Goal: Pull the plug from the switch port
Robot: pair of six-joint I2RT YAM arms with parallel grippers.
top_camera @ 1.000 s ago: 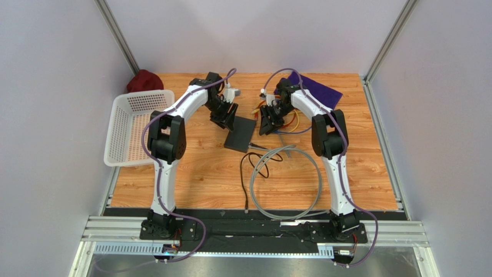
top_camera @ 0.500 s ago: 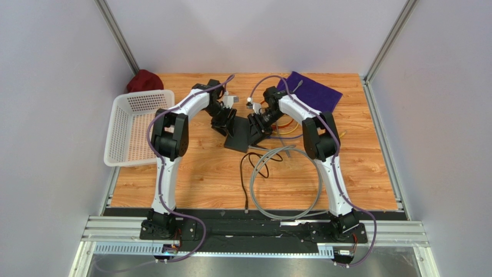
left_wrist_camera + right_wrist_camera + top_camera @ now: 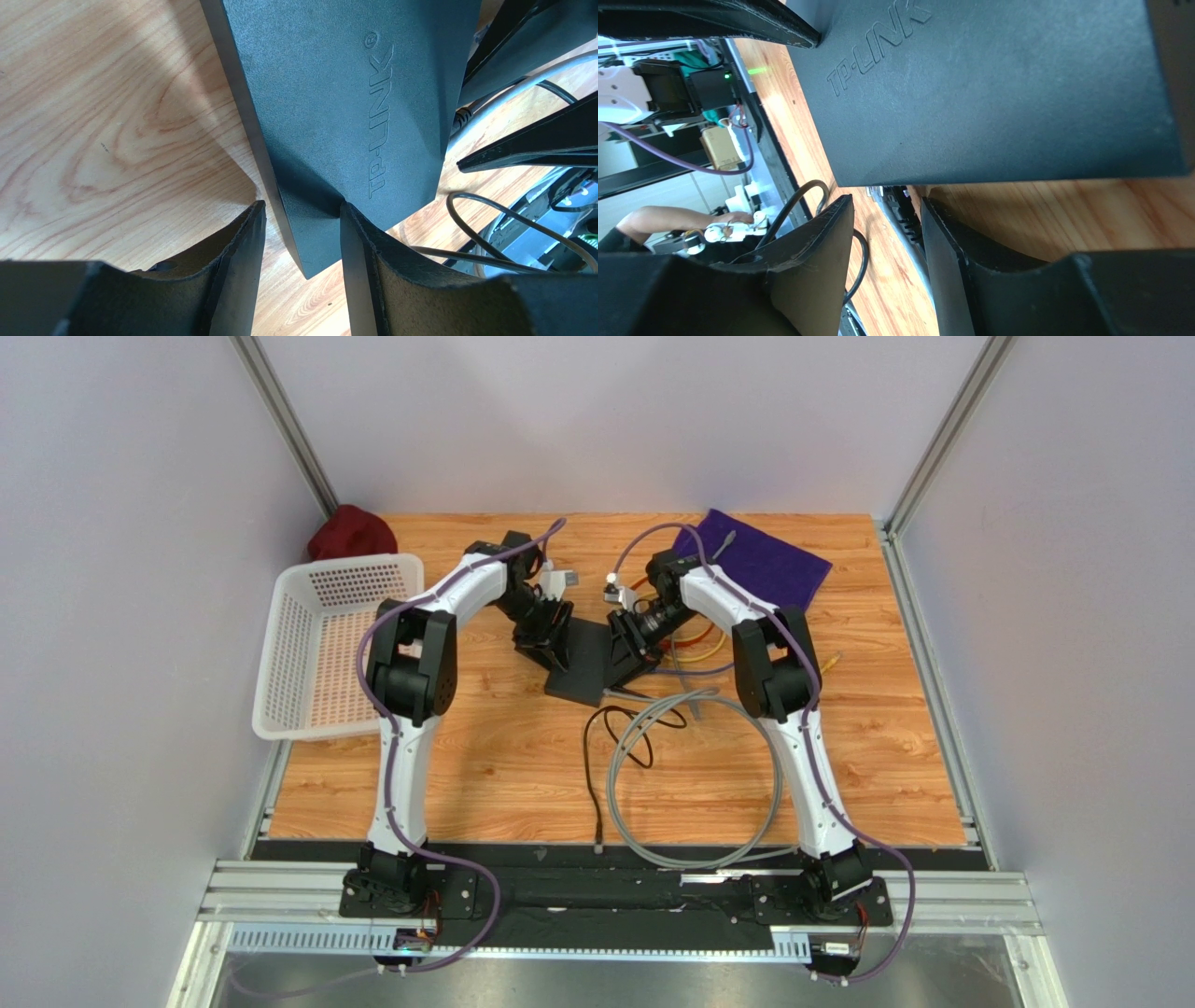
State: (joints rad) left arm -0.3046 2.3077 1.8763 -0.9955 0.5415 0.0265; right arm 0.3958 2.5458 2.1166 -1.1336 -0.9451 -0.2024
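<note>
The switch (image 3: 585, 664) is a flat black box marked TP-LINK, lying mid-table; it also shows in the left wrist view (image 3: 351, 105) and the right wrist view (image 3: 1004, 91). My left gripper (image 3: 547, 636) is closed on its front left corner; in the wrist view that corner sits between the jaws of the left gripper (image 3: 303, 207), with wood showing beside one finger. My right gripper (image 3: 627, 647) is open at the switch's right side. In its wrist view the right gripper (image 3: 885, 201) straddles the plug (image 3: 898, 210), which is seated in the switch's edge and touches neither finger clearly.
A grey cable loop (image 3: 697, 781) and a thin black cable (image 3: 595, 756) lie in front of the switch. Orange and yellow cables (image 3: 697, 633) lie behind the right gripper. A purple cloth (image 3: 765, 560) is far right, a white mesh basket (image 3: 333, 647) left, a red cloth (image 3: 349, 532) behind it.
My right gripper has moved left to the switch's right side. My left gripper has shifted slightly at the front left corner. The switch has not moved.
</note>
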